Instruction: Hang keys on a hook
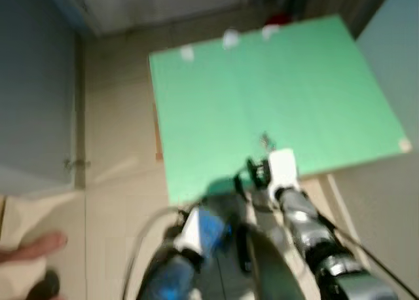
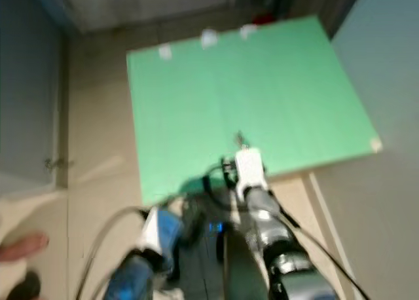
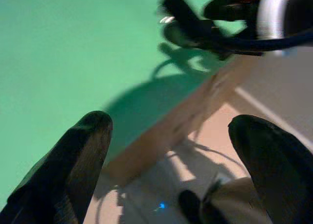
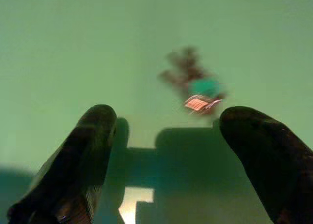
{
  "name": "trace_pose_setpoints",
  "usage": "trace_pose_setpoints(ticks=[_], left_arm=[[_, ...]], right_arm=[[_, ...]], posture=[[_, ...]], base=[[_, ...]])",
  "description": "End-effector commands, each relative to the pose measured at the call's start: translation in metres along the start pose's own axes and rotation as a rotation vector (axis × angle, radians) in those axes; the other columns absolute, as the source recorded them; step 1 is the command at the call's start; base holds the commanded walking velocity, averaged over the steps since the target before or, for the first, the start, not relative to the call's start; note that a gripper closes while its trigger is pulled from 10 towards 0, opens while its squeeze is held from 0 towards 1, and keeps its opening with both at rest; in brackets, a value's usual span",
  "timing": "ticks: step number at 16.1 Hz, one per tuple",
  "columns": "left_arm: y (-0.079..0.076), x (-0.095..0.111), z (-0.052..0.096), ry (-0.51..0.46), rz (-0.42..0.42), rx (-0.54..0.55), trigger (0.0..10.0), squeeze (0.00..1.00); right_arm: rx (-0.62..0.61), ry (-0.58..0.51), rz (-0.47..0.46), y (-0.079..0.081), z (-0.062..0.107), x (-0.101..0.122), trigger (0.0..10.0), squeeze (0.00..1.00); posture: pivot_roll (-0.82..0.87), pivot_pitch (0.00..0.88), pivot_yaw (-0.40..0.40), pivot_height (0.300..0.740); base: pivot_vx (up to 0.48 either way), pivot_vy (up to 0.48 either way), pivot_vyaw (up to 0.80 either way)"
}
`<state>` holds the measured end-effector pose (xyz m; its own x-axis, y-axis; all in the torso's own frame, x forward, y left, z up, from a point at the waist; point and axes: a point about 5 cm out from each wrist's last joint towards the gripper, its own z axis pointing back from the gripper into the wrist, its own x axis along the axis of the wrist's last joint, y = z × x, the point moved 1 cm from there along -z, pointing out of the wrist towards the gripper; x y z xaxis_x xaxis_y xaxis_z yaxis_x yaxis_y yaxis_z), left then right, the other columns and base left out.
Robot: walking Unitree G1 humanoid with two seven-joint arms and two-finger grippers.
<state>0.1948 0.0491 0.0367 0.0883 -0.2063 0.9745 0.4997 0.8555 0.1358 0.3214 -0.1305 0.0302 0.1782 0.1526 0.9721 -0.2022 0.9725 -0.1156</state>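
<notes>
Keys (image 4: 195,89) lie flat on the green table (image 1: 216,103) near its front edge, not yet picked up. Right end effector (image 4: 164,136) hovers just short of them, fingers spread, lined up for a grasp. Left end effector (image 3: 168,150), also spread, hangs by the table edge, idle. Views are blurred; no hook made out.

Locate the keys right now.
The keys lie on the green table, near its front edge, just ahead of the open right gripper. In the left eye view they sit right beyond that gripper's tips.
</notes>
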Motion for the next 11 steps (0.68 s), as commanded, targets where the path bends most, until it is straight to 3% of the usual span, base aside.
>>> trace_pose_setpoints(ticks=[1, 11], left_arm=[[0.0029, -0.0024, 0.0051, 0.015, -0.045, -0.013, 10.0, 0.0], [-0.0052, -0.0009, 0.0024, 0.036, -0.039, -0.045, 10.0, 0.0]], right_arm=[[0.027, 0.025, -0.012, 0.0141, 0.0027, -0.0077, 10.0, 0.0], [0.006, 0.013, -0.017, 0.0106, 0.0066, -0.011, 10.0, 0.0]], posture=[[-0.02, 0.376, 0.063, 0.74], [-0.04, 0.374, 0.073, 0.74]], base=[[0.48, 0.0, 0.0], [0.0, 0.0, 0.0]])
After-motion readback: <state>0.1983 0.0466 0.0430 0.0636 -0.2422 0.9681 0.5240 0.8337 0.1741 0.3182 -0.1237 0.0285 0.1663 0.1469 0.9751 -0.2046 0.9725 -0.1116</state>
